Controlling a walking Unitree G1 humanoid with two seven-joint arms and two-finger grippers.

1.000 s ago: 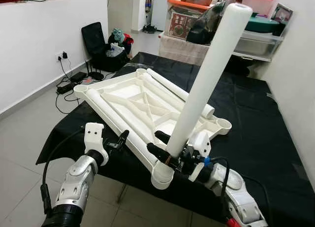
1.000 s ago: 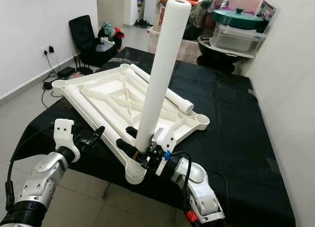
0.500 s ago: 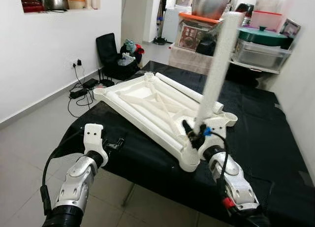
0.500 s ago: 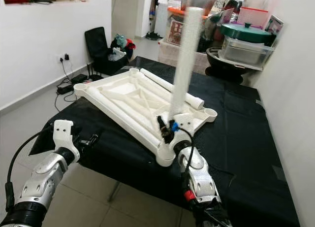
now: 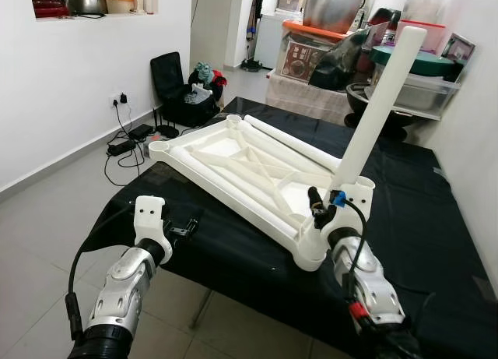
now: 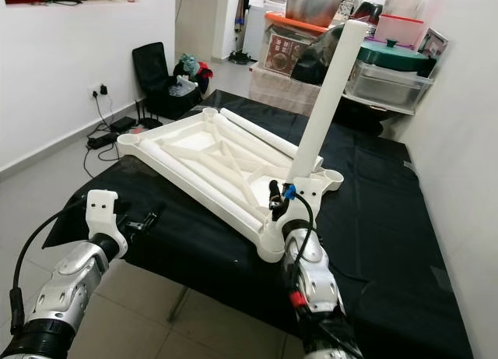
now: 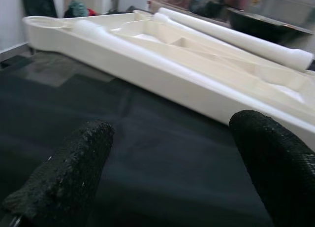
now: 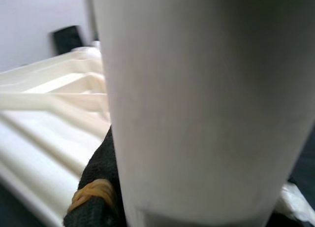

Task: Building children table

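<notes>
Left eye view: my right gripper [image 5: 320, 212] clamps the white table leg [image 5: 379, 102] upright at the near corner of the upturned tabletop [image 5: 249, 166]; my left gripper [image 5: 187, 229] hovers, fingers apart, over the black cloth [image 5: 405, 219].

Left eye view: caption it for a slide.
Right gripper holds a white table leg upright over the upturned tabletop.

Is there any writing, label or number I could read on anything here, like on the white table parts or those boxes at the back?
None can be read.
The box with the red front at the back bears a printed design, too small and blurred to read.
The white tabletop and the table leg show no marks.
</notes>
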